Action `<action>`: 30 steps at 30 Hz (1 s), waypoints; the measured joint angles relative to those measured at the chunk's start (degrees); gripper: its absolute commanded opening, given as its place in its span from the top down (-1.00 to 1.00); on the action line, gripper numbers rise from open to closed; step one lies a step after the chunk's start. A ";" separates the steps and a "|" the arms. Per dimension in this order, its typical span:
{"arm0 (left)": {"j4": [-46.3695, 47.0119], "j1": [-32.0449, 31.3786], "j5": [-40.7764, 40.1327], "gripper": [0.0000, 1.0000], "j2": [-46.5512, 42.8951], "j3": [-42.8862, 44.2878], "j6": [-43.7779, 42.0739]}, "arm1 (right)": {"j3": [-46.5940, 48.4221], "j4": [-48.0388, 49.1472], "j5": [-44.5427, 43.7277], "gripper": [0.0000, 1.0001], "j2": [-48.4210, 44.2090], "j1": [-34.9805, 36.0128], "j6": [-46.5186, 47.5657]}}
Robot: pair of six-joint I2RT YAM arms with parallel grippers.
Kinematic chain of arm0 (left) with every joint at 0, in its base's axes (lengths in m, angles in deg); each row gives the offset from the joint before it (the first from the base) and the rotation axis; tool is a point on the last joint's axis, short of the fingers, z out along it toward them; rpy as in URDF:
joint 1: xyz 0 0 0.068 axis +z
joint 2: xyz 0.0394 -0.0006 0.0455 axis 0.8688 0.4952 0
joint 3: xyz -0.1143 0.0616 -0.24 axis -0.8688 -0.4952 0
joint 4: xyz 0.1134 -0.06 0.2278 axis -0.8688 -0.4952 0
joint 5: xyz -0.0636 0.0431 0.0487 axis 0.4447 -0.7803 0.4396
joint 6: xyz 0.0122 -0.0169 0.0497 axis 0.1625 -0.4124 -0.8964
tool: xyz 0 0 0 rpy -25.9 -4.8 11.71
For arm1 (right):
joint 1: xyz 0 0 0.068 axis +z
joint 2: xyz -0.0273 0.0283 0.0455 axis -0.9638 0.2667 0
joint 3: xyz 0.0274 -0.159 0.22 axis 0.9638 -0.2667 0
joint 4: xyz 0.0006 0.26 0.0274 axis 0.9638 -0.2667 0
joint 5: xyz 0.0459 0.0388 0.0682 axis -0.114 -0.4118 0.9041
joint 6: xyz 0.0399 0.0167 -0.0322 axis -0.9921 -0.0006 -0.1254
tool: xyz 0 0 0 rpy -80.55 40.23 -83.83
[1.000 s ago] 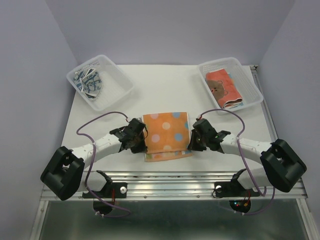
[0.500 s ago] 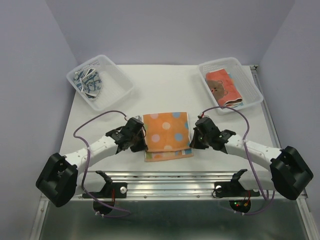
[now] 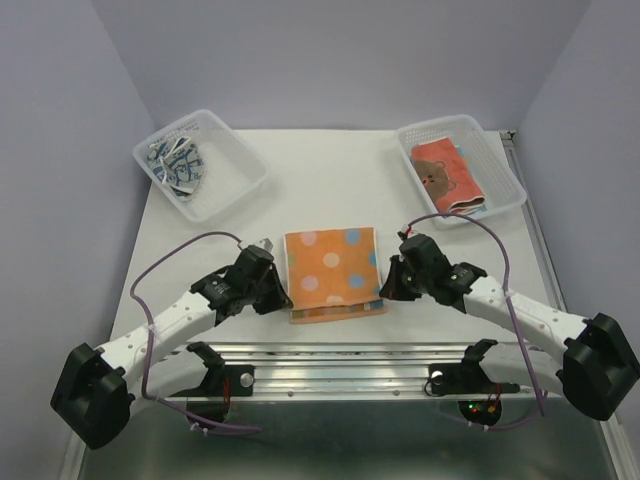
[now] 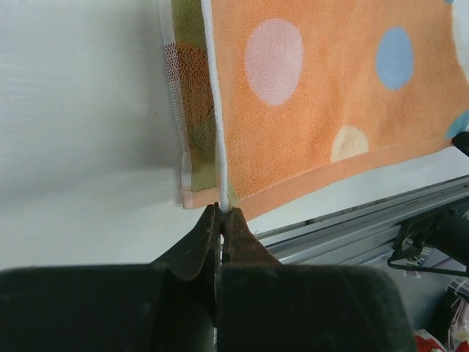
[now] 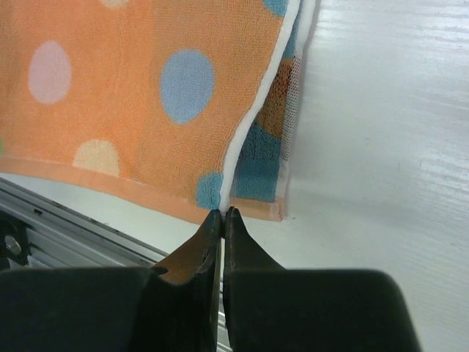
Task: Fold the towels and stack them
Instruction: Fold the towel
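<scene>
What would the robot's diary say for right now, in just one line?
left end effector: shut on orange dotted towel, near-left hem | right end effector: shut on same towel, near-right hem | right basket: red-orange towel inside

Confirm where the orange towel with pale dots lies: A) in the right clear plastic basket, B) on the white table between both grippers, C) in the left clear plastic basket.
B: the orange towel with pale dots lies folded on the white table, with the left gripper and right gripper at its near corners.
</scene>
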 measured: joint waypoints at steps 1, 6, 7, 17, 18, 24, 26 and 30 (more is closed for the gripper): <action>-0.07 -0.02 0.35 1.00 -0.63 -0.39 0.22 | 0.00 -0.15 0.44 0.99 -0.24 0.00 0.02; -0.07 -0.31 1.73 1.00 -1.95 -2.45 1.53 | -0.02 -0.61 1.86 0.99 -0.74 0.00 -0.02; 0.02 -0.46 1.92 1.00 -2.21 -2.95 1.73 | -0.02 -0.81 2.05 0.99 -0.85 0.00 -0.04; 3.87 -1.57 4.00 0.64 -0.22 -7.28 3.17 | -2.84 -0.96 2.97 0.97 -1.31 0.00 -0.70; 4.35 -1.68 4.07 0.56 0.48 -7.54 3.26 | -3.28 -0.76 3.06 0.95 -0.98 0.00 -0.76; 5.62 -1.92 4.59 -0.24 2.03 -8.02 3.50 | -4.31 -0.11 2.84 0.23 2.38 0.02 -0.94; 5.55 -1.92 4.55 -0.41 1.88 -8.02 3.21 | -4.31 -0.17 2.58 -0.10 3.17 0.00 -0.85; 3.48 -1.92 3.34 -0.83 0.20 -7.37 3.13 | -3.74 -1.20 1.49 -0.99 3.19 0.00 0.17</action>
